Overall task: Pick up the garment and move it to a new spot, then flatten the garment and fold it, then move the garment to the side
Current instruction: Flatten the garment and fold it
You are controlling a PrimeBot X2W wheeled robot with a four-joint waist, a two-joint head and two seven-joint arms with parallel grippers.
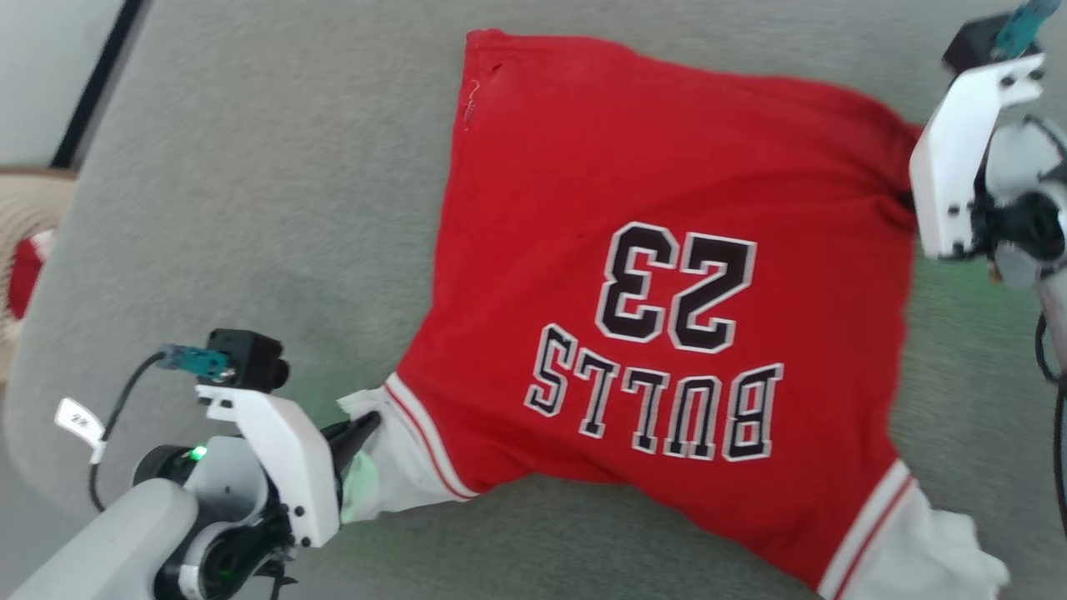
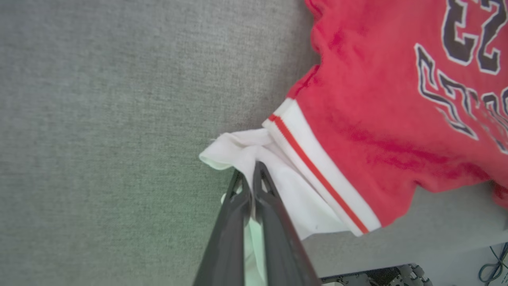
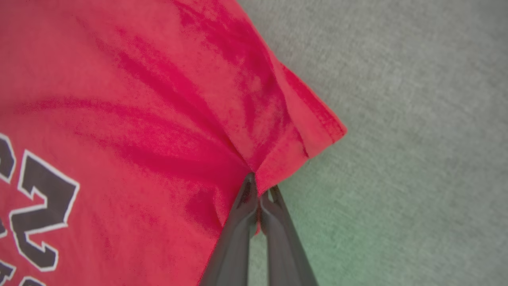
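The garment (image 1: 633,208) is a red jersey with white sleeves and dark lettering "BULLS 23", spread over the grey surface with its lettering upside down to me. My left gripper (image 1: 363,429) is shut on the white left sleeve (image 2: 242,153), its dark fingers pinching the cloth by the striped trim. My right gripper (image 3: 258,186) is shut on the red hem edge near the jersey's far right corner (image 3: 317,131), with creases radiating from the pinch. In the head view that hand's white bracket (image 1: 959,158) covers its fingertips. The other white sleeve (image 1: 925,558) lies bunched at the lower right.
The grey padded surface (image 1: 250,183) extends to the left and behind the jersey. A beige basket (image 1: 25,208) holding a small red-and-white cloth sits at the left edge. A dark strip (image 1: 96,83) runs along the upper left.
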